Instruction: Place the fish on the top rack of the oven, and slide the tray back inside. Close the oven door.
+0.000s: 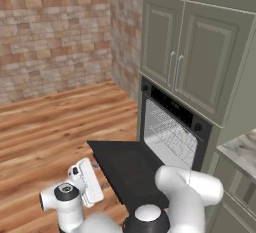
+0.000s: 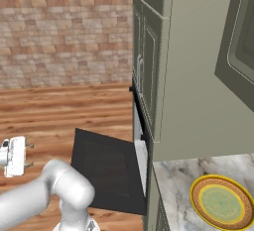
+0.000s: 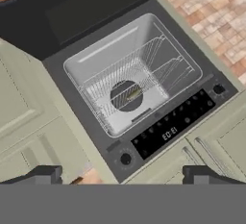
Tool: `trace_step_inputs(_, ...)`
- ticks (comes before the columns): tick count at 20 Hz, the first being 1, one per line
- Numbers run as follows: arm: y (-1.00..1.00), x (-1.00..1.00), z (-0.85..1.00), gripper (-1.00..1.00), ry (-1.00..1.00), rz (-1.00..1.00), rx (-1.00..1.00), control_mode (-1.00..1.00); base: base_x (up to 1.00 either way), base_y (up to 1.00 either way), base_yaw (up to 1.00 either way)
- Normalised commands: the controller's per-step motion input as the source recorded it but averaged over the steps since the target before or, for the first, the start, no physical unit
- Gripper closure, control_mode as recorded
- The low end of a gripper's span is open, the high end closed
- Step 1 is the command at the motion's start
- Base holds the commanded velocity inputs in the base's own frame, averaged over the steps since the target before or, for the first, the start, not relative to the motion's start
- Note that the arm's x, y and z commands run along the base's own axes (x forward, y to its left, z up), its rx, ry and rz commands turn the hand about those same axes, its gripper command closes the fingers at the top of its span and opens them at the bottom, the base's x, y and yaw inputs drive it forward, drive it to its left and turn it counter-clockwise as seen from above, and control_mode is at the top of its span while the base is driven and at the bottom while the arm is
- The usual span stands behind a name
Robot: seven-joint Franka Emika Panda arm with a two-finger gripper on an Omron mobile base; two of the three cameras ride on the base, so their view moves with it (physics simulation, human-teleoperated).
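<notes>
Right, claw (image 1: 89, 181) is wide open and holding nothing — it hangs out over the wood floor, well clear of the oven (image 1: 172, 127). I see its fingertips (image 3: 41, 175) spread far apart in the hand view, pointed at the oven mouth.

Door (image 1: 125, 169) is dropped flat, fully open. Rack (image 3: 129, 81) looks to sit inside the pale cavity, not pulled out much, though I can't tell its exact reach. Fish — I can't pick it out for sure; a small pale sliver (image 3: 133, 93) on the dark round patch in the cavity could be it, too small to call. Plate (image 2: 222, 202) sits on the table to the right of the oven, and looks bare.

Risks, as I judge them: if that sliver isn't the fish, I'd close up on an empty rack. Reaching in, the open door is in the way — a low approach could clip its edge. Pushing the rack off-centre may jam it in the side rails. Swinging the door up with the rack still proud would stop it short.
</notes>
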Motion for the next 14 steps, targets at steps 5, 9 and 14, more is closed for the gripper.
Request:
trace_step_inputs(5, 0.00, 0.00, -0.29, -1.00, 0.05, 0.00, -0.16, -1.00, 0.00, 0.00, 0.00)
trace_step_inputs(9, 0.00, 0.06, -0.47, -1.00, 0.01, 0.00, -0.13, -1.00, 0.00, 0.00, 0.00)
trace_step_inputs(14, 0.00, 0.05, -0.38, -1.00, 0.04, 0.00, -0.03, -1.00, 0.00, 0.00, 0.00)
